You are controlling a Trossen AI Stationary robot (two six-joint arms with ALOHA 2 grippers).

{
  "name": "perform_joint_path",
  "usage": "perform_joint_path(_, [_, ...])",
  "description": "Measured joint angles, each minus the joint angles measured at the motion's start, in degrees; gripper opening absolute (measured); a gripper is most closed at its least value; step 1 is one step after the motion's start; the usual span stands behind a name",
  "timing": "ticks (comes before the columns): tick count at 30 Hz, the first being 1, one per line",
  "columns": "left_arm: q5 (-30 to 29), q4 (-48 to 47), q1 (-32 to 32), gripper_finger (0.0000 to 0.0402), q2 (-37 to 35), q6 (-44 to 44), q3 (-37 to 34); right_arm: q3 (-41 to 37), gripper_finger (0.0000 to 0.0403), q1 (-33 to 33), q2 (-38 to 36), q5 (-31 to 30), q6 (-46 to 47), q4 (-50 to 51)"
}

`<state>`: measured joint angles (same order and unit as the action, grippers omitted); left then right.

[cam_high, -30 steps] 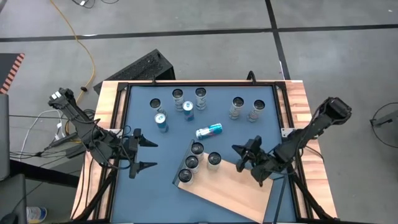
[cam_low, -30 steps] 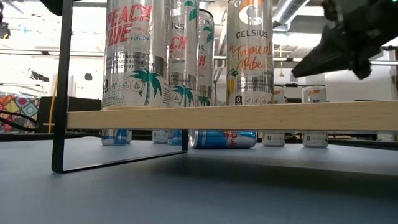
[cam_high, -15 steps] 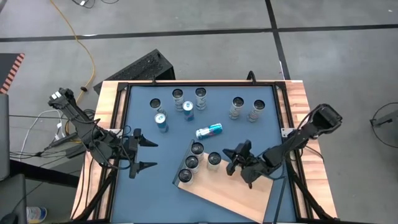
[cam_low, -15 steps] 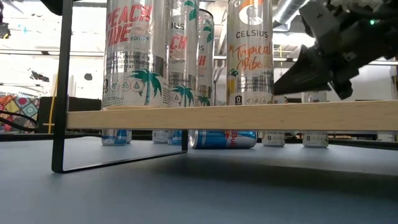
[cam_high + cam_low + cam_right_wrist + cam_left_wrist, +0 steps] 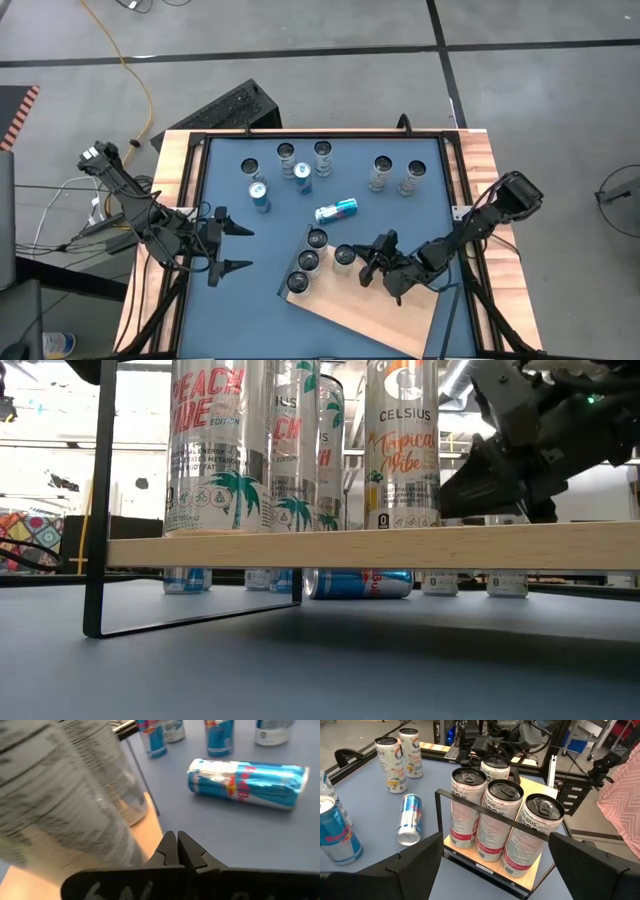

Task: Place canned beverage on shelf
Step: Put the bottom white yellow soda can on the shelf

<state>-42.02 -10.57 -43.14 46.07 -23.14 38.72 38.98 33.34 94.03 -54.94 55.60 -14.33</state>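
The right tool (image 5: 372, 262) was closed and empty beside a slippery, stiff can (image 5: 344, 256); grasp mid-body.

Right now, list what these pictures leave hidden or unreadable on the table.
- Low view: the shelf edge hides all but the bottoms of the upright cans behind it; the lying blue can is partly covered.
- Low view: the tops of the cans on the shelf are cut off by the frame.
- Right wrist view: the nearest can is blurred, its label unreadable.
- Low view: whether the shut right gripper touches that can cannot be told.
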Motion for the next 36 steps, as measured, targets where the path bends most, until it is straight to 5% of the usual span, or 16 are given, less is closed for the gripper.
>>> perform_joint_path(36, [0.2,-0.3,0.0,0.0348,0.0,0.0,0.0,6.3,0.0,-0.4,0.0,9.4,-4.5,-1.3])
